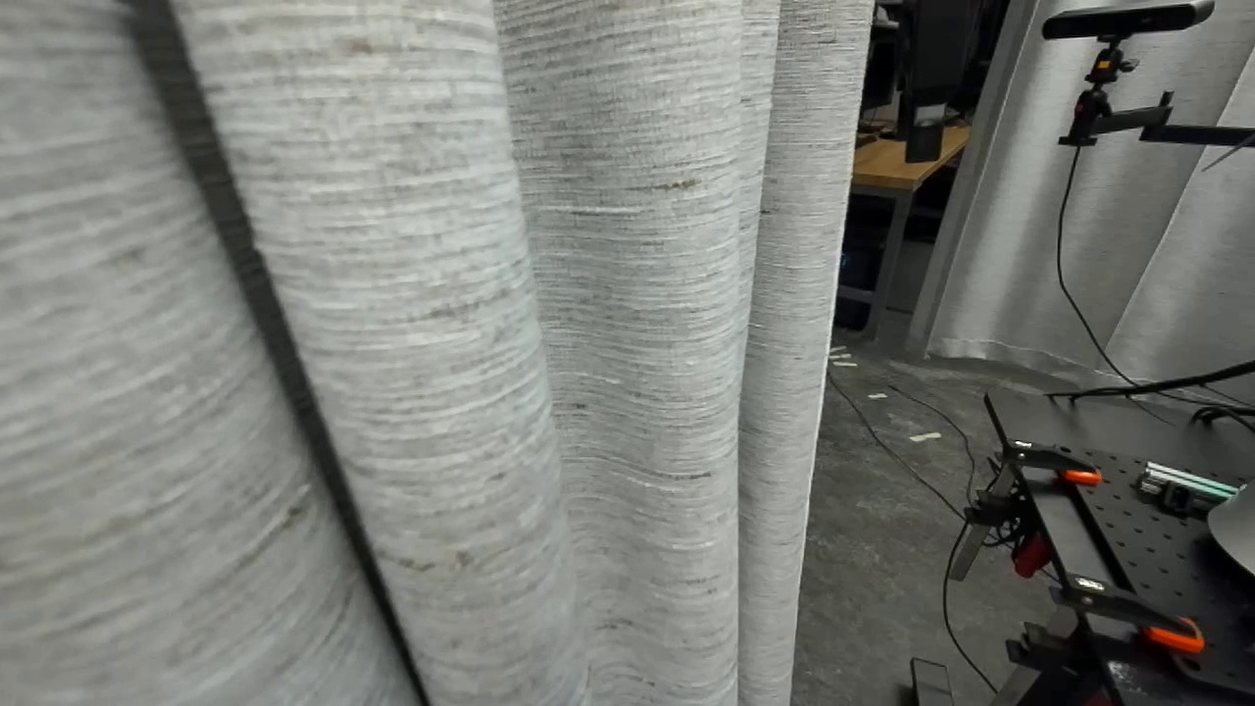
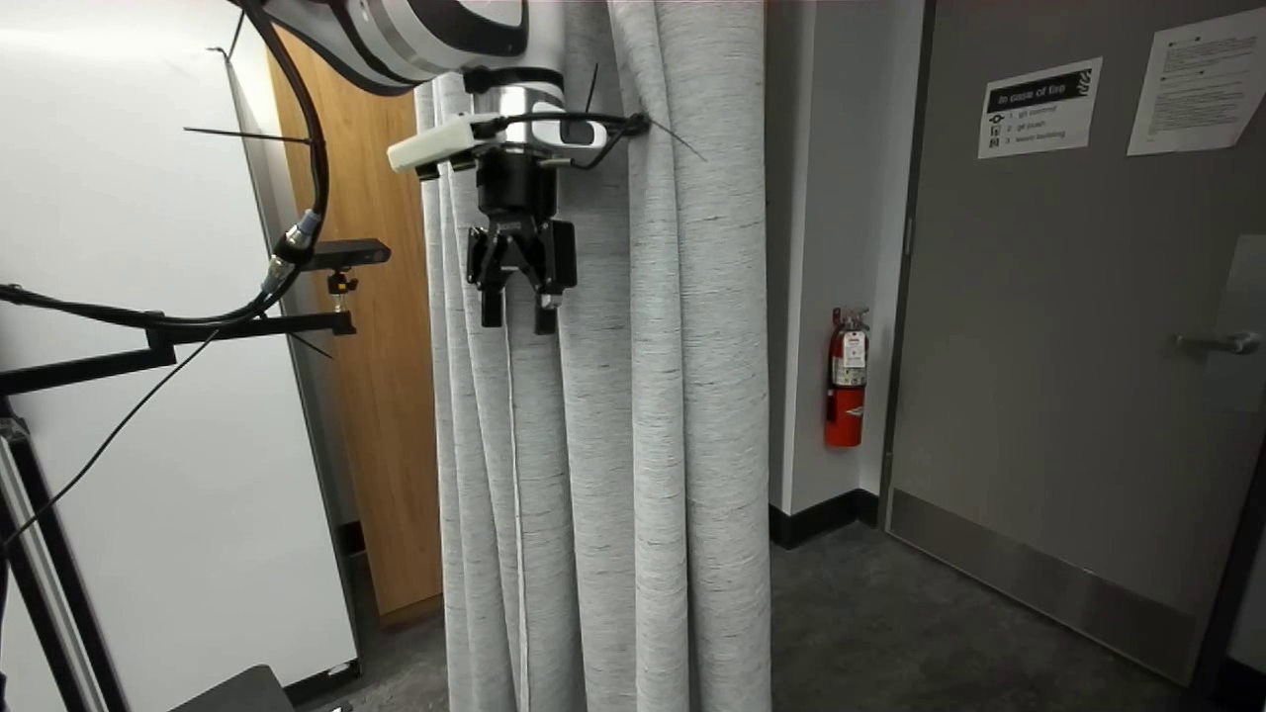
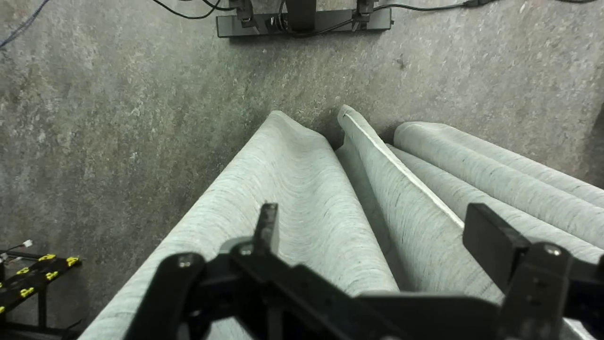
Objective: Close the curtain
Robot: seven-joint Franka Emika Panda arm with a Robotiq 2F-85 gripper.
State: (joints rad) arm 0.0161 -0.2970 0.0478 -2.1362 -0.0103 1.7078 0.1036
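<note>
The light grey curtain (image 2: 727, 396) hangs in several vertical folds, bunched beside and behind the arm. It fills much of an exterior view (image 1: 647, 294), where the gripper is hidden or out of view. My gripper (image 2: 518, 314) points down in front of the curtain's folds, with its fingers apart. In the wrist view, the gripper (image 3: 373, 224) is open, its fingers far apart. Curtain folds (image 3: 306, 189) and a pale hemmed edge show between and below the fingers. No fabric is pinched. I cannot tell whether the fingers touch the curtain.
A black perforated table (image 1: 1167, 554) with orange-tipped clamps stands beyond the curtain. A camera on a boom (image 2: 346, 254) and a looping cable (image 2: 178, 321) are near the arm. A white board (image 2: 168, 445), wooden panel (image 2: 371, 396), fire extinguisher (image 2: 847, 396) and grey door (image 2: 1048, 346) stand around.
</note>
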